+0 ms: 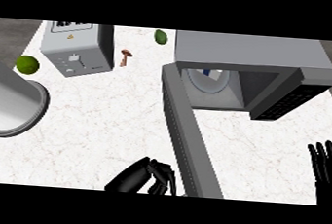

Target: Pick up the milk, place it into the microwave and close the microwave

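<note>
Swinging shut comes next, I judge: the grey microwave's long open door juts toward the marble counter's near edge, its tip beside the curled, empty left hand. The white-and-blue milk carton sits inside the grey boxy microwave. The right hand rests open by the counter's right edge.

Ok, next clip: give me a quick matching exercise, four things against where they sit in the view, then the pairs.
Things:
1. toaster
2. lime
3. microwave door
4. right hand

Places:
A. right edge, open, fingers up
B. far left, beside the big grey pot
C. swung open toward the robot, mid-counter
D. upper left of the counter

Pairs: 1-D, 2-B, 3-C, 4-A
</note>
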{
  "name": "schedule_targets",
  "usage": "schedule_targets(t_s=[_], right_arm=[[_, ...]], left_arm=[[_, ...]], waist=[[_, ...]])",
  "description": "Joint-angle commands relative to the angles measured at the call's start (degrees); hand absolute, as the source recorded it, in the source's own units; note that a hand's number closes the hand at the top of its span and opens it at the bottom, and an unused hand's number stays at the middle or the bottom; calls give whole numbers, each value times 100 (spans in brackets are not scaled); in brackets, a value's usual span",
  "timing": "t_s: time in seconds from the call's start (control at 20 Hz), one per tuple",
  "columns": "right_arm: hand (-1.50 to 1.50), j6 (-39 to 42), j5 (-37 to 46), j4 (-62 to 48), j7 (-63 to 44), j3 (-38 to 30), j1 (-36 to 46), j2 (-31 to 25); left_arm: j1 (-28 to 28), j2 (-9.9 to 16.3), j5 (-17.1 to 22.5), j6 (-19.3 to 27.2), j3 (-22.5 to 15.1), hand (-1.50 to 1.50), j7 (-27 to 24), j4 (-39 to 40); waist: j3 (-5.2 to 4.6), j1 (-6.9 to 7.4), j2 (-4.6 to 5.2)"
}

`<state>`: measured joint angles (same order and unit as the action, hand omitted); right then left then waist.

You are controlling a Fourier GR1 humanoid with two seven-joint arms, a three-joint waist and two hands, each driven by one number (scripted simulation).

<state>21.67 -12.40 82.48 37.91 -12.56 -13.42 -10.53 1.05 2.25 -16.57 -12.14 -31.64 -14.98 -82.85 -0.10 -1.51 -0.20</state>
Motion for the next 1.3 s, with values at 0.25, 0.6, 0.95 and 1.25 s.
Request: schedule_targets(t_s=[0.25, 0.6, 0.95, 1.25], right_arm=[[-150, 492, -559, 1319, -579, 75, -553, -137], [-150, 760, -926, 2105, -1035, 111, -786, -408], [-150, 663, -1031, 2274, -1288, 179, -396, -461], [-150, 714, -1231, 2527, -1395, 178, -246, -551]], left_arm=[[-1739, -221, 1196, 2019, -1969, 150, 182, 1813], [-3055, -222, 2208, 2897, -2228, 150, 449, 2157], [-3321, -222, 3172, 3650, -1971, 150, -65, 2027], [-3795, -223, 3716, 4084, -1768, -150, -631, 2128]], waist=[[-1, -112, 49], [-13, -568, 103], [-50, -894, 246], [-50, -1166, 298]])
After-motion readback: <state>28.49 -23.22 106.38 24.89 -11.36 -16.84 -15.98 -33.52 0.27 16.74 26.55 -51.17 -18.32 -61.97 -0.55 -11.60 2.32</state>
